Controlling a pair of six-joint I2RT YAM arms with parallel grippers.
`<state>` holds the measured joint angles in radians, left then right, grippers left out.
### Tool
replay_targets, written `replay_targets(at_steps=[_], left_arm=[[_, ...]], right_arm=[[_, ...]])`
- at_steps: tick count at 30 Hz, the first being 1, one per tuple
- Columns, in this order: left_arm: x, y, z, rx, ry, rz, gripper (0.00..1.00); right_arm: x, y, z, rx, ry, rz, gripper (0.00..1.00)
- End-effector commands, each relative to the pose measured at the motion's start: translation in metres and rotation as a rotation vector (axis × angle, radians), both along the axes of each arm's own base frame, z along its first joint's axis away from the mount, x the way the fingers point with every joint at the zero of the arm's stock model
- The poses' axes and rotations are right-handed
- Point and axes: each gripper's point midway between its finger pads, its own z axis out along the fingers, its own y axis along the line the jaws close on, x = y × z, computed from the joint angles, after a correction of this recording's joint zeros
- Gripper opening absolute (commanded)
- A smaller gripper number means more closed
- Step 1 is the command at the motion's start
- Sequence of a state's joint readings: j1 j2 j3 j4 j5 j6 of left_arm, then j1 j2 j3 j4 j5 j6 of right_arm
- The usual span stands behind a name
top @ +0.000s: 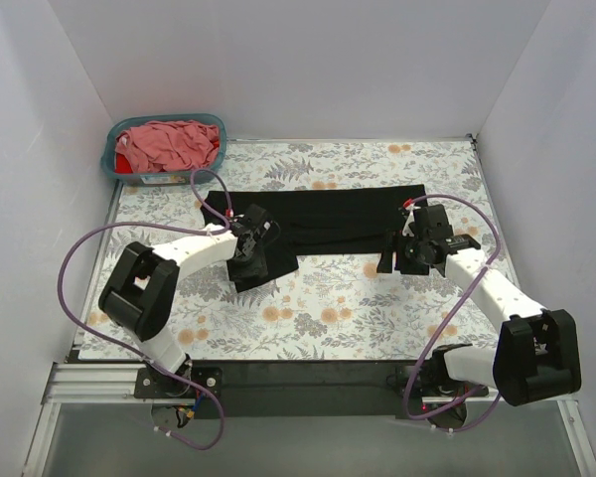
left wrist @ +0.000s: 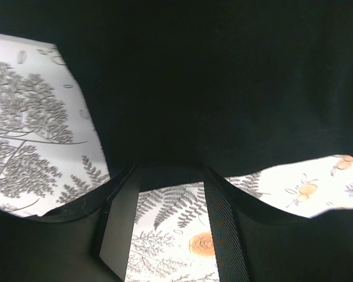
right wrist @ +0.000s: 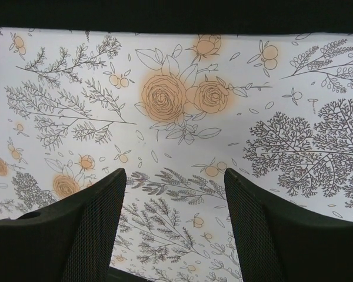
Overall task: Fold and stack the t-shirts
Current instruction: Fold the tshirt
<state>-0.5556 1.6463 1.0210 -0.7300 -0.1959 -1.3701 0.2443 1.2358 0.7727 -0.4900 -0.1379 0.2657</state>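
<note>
The black shirt (top: pixel 328 214) lies as a long band across the middle of the overhead view. One loose flap (top: pixel 263 263) hangs from its lower left end toward the bottom of the frame. The pink shirt (top: pixel 174 144) and a red shirt (top: pixel 127 167) are bunched in the basket (top: pixel 111 164) at the upper left. The left gripper (left wrist: pixel 172 176) sits over the flap with its jaws partway apart. The flowered table cover (top: pixel 328 318) shows between them and the cloth edge lies right at the tips, so nothing is pinched. The right gripper (right wrist: pixel 175 176) hovers at the band's lower right end, jaws wide and empty, and the black cloth is only a strip along the top of its wrist view. The step looks like tidying the band before the next fold. To do it well, the left gripper should go low, catch only the flap near its corner, and lay it up onto the band without dragging the rest. The right gripper can stay open and empty meanwhile. Only the left should move the flap, so the band neither skews nor wrinkles.
</note>
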Motion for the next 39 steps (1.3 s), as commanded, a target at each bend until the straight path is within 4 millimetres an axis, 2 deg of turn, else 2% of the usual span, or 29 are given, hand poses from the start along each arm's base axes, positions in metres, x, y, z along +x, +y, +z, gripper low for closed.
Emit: replay_targets(at_steps=[1, 6, 7, 8, 10, 11, 14, 17, 18, 21, 22, 24, 25, 26, 27, 28, 29, 31, 35, 36, 38, 39], left_arm=[[0.013, -0.006, -0.001, 0.027, -0.036, 0.003, 0.45], [0.006, -0.010, -0.013, 0.041, -0.004, -0.007, 0.43], [0.004, -0.010, -0.015, 0.045, 0.000, -0.009, 0.38], [0.001, -0.008, -0.018, 0.054, 0.010, -0.008, 0.28], [-0.001, -0.007, -0.021, 0.060, 0.015, -0.004, 0.15], [0.000, -0.006, -0.021, 0.063, 0.015, -0.001, 0.01], [0.004, -0.005, -0.015, 0.082, -0.004, 0.000, 0.00], [0.025, -0.010, 0.006, 0.092, -0.063, -0.011, 0.00], [0.042, -0.019, 0.021, 0.078, -0.105, -0.016, 0.00], [0.070, -0.021, 0.044, 0.108, -0.169, -0.029, 0.00], [0.090, -0.024, 0.058, 0.111, -0.209, -0.018, 0.00], [0.112, -0.024, 0.072, 0.123, -0.249, -0.026, 0.00], [0.133, -0.025, 0.092, 0.105, -0.299, -0.004, 0.00], [0.144, -0.022, 0.087, 0.127, -0.291, -0.007, 0.00], [0.153, -0.021, 0.090, 0.127, -0.298, -0.003, 0.00], [0.171, -0.019, 0.103, 0.112, -0.336, 0.015, 0.00], [0.180, -0.016, 0.094, 0.120, -0.326, 0.019, 0.00], [0.198, -0.011, 0.092, 0.113, -0.333, 0.026, 0.00], [0.232, -0.013, 0.086, 0.102, -0.369, 0.016, 0.00], [0.236, -0.015, 0.079, 0.102, -0.366, 0.005, 0.01], [0.247, -0.019, 0.075, 0.090, -0.391, -0.012, 0.07], [0.250, -0.021, 0.067, 0.091, -0.389, -0.019, 0.14]], right_arm=[[0.004, 0.005, 0.008, 0.027, -0.055, -0.002, 0.75], [0.002, 0.004, 0.010, 0.017, -0.072, 0.008, 0.80], [0.002, 0.003, 0.009, 0.015, -0.072, 0.008, 0.80], [0.001, 0.003, 0.008, 0.014, -0.071, 0.009, 0.80], [0.000, 0.003, 0.007, 0.013, -0.066, 0.008, 0.80], [0.000, 0.003, 0.006, 0.014, -0.061, 0.006, 0.80], [0.001, 0.005, 0.006, 0.019, -0.058, 0.011, 0.80], [0.003, 0.004, 0.009, 0.017, -0.068, 0.015, 0.80], [0.004, 0.005, 0.010, 0.018, -0.070, 0.019, 0.80], [0.004, 0.005, 0.010, 0.016, -0.070, 0.027, 0.80], [0.004, 0.006, 0.010, 0.019, -0.066, 0.033, 0.80], [0.004, 0.007, 0.011, 0.022, -0.067, 0.039, 0.80], [0.004, 0.008, 0.013, 0.024, -0.070, 0.045, 0.79], [0.005, 0.008, 0.013, 0.025, -0.070, 0.049, 0.79], [0.005, 0.008, 0.015, 0.027, -0.073, 0.053, 0.79], [0.006, 0.009, 0.016, 0.027, -0.077, 0.057, 0.79], [0.005, 0.009, 0.017, 0.026, -0.075, 0.061, 0.79], [0.006, 0.010, 0.019, 0.024, -0.080, 0.066, 0.79], [0.008, 0.011, 0.022, 0.021, -0.087, 0.082, 0.77], [0.011, 0.011, 0.024, 0.021, -0.096, 0.083, 0.76], [0.014, 0.012, 0.024, 0.018, -0.094, 0.089, 0.76], [0.017, 0.012, 0.026, 0.015, -0.102, 0.089, 0.76]])
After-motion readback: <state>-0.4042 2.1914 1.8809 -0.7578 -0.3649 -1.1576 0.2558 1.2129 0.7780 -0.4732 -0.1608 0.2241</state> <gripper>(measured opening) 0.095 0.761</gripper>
